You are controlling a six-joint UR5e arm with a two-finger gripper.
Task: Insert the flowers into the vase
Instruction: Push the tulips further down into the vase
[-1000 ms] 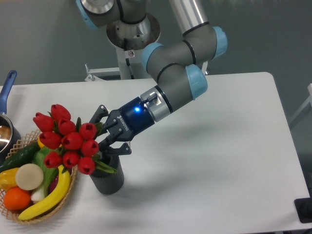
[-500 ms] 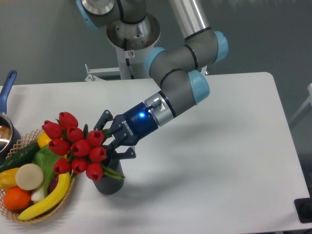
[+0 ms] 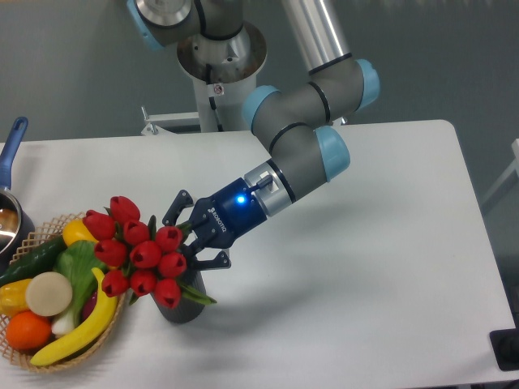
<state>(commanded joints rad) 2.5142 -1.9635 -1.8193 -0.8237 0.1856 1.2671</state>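
The flowers (image 3: pixel 139 253), a bunch of red closed tulip heads with green leaves, hang tilted to the left over the vase (image 3: pixel 185 305). The vase is a small dark grey cylinder on the white table, and the tulip heads and a leaf cover most of its mouth. My gripper (image 3: pixel 189 237) reaches in from the right, just above the vase, shut on the flowers' stems. The stems' lower ends are hidden behind the heads and the fingers, so I cannot tell whether they are inside the vase's mouth.
A wicker basket (image 3: pixel 111 326) with banana, orange, cucumber and other produce sits directly left of the vase. A pot with a blue handle (image 3: pixel 10 154) stands at the far left edge. The robot's base (image 3: pixel 220 57) is at the table's back.
The gripper and the flowers have moved right and a little down. The vase and the basket have stayed put.
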